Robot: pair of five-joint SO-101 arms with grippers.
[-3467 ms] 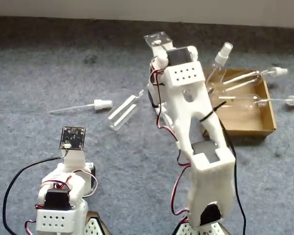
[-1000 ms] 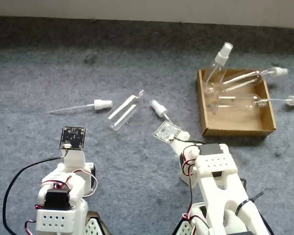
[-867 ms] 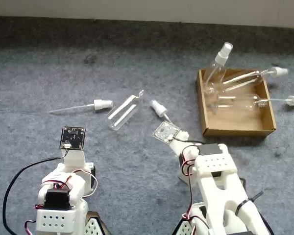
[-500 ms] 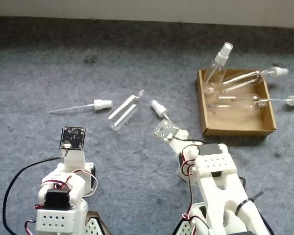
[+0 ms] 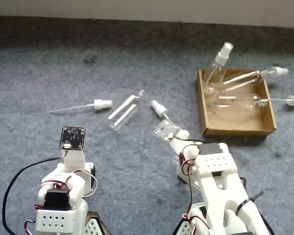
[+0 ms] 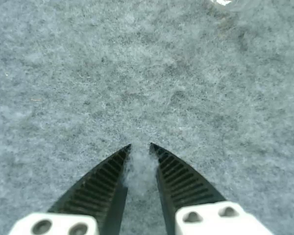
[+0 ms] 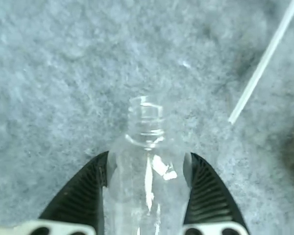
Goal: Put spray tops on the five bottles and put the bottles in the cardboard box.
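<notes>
Right hand [image 7: 148,155] apparently around bottle [image 7: 147,174]

A: Box?
B: Cardboard box [image 5: 237,128] far right; three clear bottles [image 5: 237,102] inside, one propped at the far-left corner.
A: Loose ones?
B: Topless bottle [image 5: 123,112] lying centre, left spray top [image 5: 102,104] and right spray top [image 5: 158,107] flanking it. Second topless bottle [image 7: 146,178] clamped in right gripper [image 7: 149,155].

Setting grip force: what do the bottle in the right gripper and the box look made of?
Bottle: clear and glossy, probably plastic, possibly glass; the grey carpet shows through it and highlights glint. Box: matte brown cardboard, judging by its thin flat walls.
</notes>
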